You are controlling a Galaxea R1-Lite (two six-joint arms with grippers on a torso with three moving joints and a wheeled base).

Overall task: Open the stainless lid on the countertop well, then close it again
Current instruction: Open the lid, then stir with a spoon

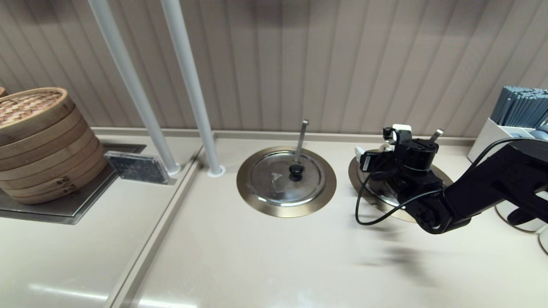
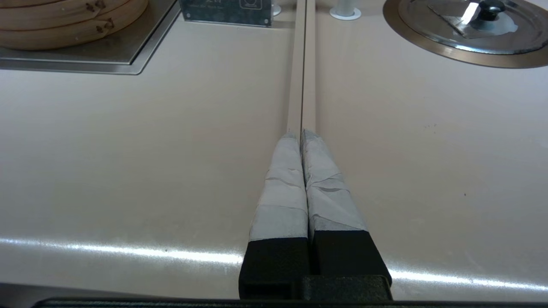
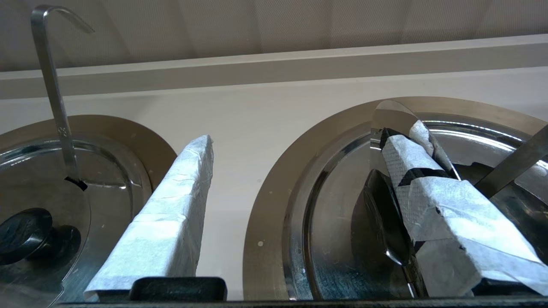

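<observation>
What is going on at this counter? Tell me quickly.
The right gripper is down over the stainless lid on the right-hand countertop well, the one with the slanting ladle handle. Its jaws are open, with the lid's black knob between them, close beside one jaw and not gripped. The lid looks seated in the well. The left gripper is parked low over the counter seam with its jaws shut. The twin lid is untouched.
</observation>
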